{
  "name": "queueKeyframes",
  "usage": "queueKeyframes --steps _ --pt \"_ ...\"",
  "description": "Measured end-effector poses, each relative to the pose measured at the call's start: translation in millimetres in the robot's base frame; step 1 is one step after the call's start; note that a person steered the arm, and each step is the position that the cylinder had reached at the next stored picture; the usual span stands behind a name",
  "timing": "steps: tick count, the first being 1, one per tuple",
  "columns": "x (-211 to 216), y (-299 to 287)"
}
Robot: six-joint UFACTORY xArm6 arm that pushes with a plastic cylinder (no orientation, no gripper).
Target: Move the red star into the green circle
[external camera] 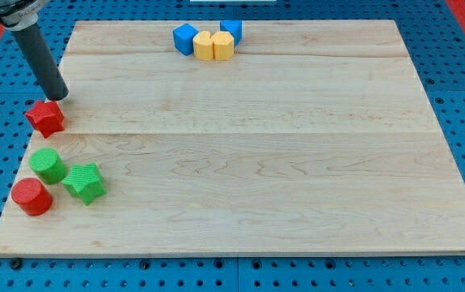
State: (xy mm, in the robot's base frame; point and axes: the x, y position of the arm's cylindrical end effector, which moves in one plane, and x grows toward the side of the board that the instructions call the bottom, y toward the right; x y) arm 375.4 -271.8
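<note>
The red star (45, 118) lies near the board's left edge. The green circle (48, 165), a short green cylinder, sits below it, a small gap apart. My tip (57, 96) stands just above and slightly right of the red star, close to touching it. The dark rod runs up to the view's top left corner.
A green star (84, 182) sits right of the green circle and a red cylinder (32, 197) lies below it. At the view's top are two blue blocks (185, 38) (231, 31) and two yellow blocks (204, 46) (223, 45) clustered together. The wooden board (256, 146) rests on a blue perforated base.
</note>
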Motion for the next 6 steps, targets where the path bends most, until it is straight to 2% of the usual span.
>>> queueKeyframes --steps 1,2,3,6 --pt "21.1 -10.2" --pt "41.0 29.1" --pt "41.9 82.1" --pt "15.0 68.1"
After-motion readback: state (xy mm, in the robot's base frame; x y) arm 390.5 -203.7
